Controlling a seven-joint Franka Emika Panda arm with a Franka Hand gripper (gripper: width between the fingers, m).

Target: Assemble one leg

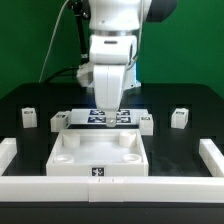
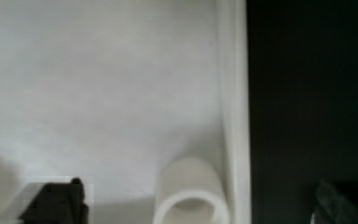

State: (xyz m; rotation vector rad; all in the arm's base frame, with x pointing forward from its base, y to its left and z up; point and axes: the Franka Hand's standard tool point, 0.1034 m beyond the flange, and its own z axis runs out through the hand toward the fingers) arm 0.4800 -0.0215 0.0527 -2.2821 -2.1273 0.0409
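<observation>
My tool (image 1: 108, 106) hangs spread and empty over the far edge of the tray-shaped piece (image 1: 62, 160); the nearest leg (image 1: 147, 120) stands on the tabletop (image 1: 190, 98) toward the exterior view's right.

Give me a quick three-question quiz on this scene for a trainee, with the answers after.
1. In the exterior view, how many legs stand on the table?
2. True or false: the gripper holds one of them.
3. In the exterior view the marker board lies: A) beyond the tray-shaped piece; B) inside it; C) on top of a leg.
Key: 1 four. 2 false, its jaws are open and empty. 3 A.
</observation>
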